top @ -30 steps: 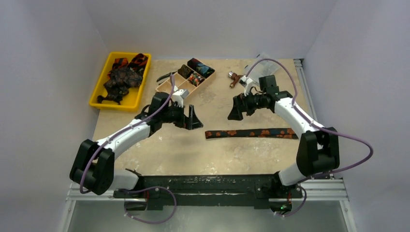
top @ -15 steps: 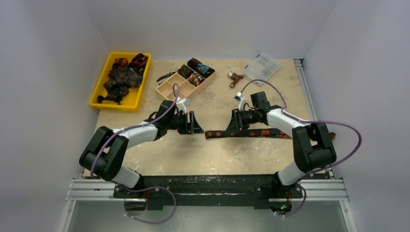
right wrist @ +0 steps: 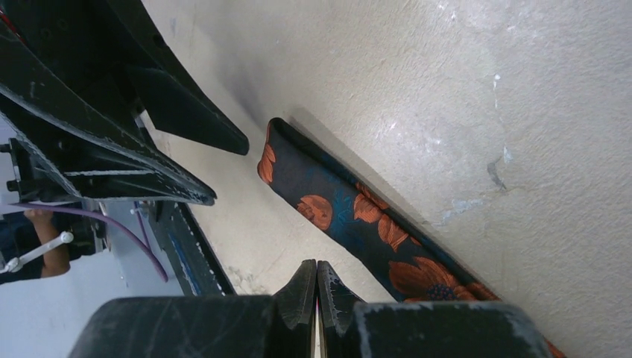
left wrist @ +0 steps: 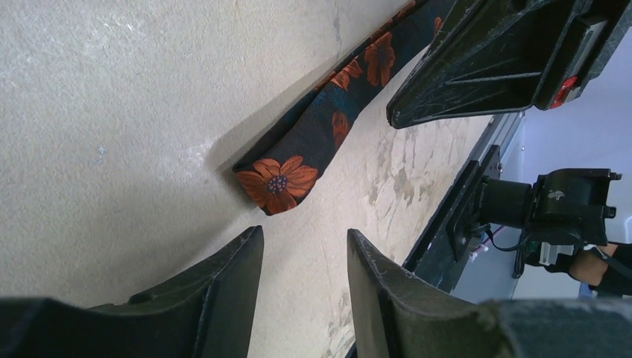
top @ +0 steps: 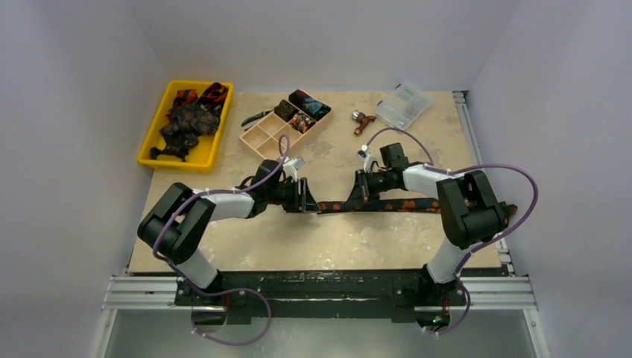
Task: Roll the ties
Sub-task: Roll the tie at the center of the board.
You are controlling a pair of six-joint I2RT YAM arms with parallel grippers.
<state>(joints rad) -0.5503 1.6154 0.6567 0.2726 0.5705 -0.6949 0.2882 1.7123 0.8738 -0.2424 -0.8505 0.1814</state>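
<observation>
Risk of shoving the tie, flat on the desk, along instead of catching its end, with the left tool half-open and empty just short of it and the right tool pinched shut on nothing alongside the tie, close enough to collide.

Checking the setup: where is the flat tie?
The tie lies flat on the table, right of centre in the top view, its left tip just ahead of the left end effector and the right end effector close beside it.
</observation>
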